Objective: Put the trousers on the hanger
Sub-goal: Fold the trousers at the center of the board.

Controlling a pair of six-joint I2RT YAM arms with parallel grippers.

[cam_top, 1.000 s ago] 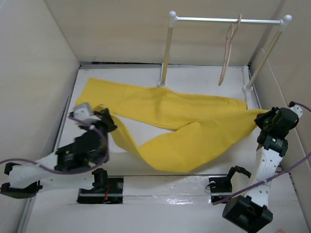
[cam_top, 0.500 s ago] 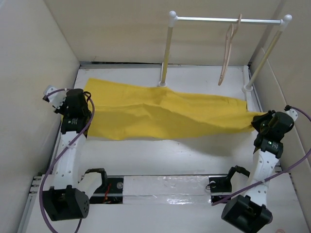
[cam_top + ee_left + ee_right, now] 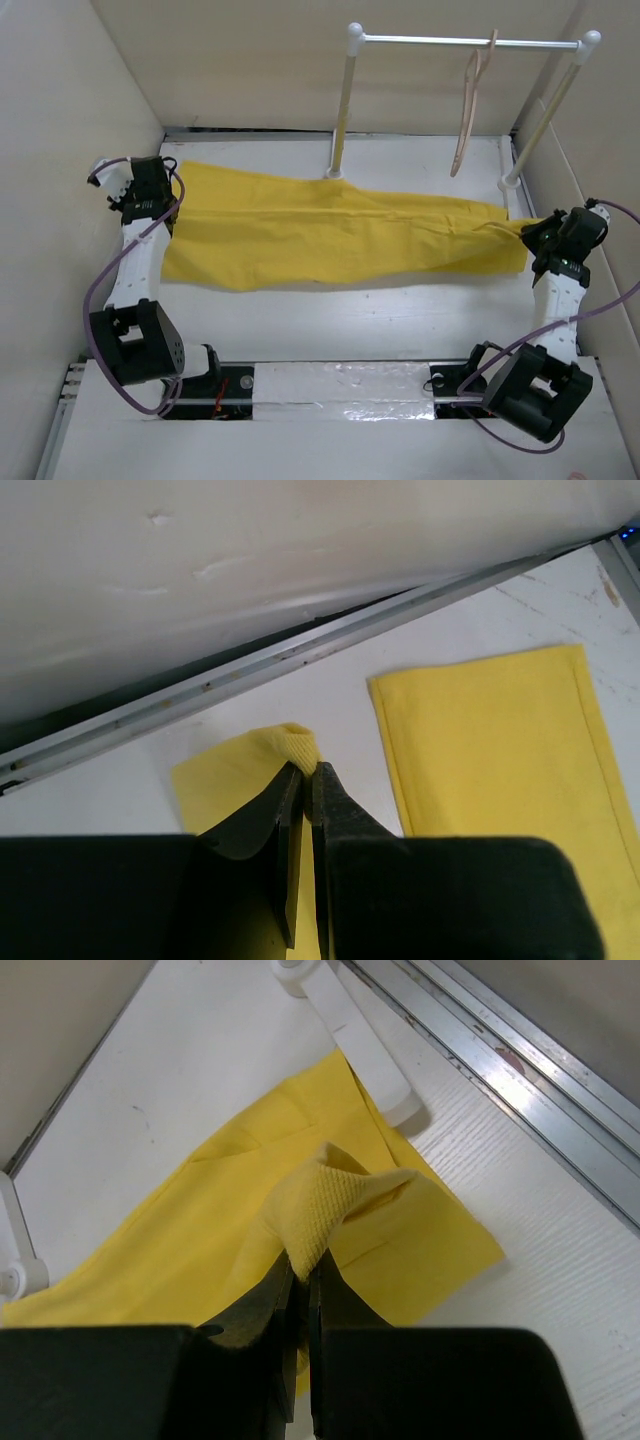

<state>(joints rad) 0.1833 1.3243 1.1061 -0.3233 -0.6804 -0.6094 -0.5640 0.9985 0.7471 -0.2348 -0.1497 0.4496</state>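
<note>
**Top external.** One leg of the trousers [image 3: 340,235] is held stretched above the table [image 3: 330,320] and the other is lying on it, in front of the rail [image 3: 470,41]. The hanger [image 3: 468,110] is hanging from the rail's right part, well apart from the cloth. The left gripper [image 3: 165,203] is sitting at the cloth's left end and the right gripper [image 3: 535,237] at its right end. With the cloth drawn out between the arms, any further pull apart is risking one end sliding free. A lift toward the hanger is risking a snag on the rail's posts. No writing is showing.

**Left wrist.** The left gripper [image 3: 305,772] is pinching only a small fold of one leg end of the trousers [image 3: 500,740]. The other leg end is lying loose beside it. So thin a bite is likely to slip under the cloth's weight. No label is showing.

**Right wrist.** The right gripper [image 3: 300,1262] is pressing together on a bunched ridge of the trousers [image 3: 230,1230]. A post foot [image 3: 370,1055] is touching the cloth's edge, so raising this end could catch there. No lettering is readable.
</note>
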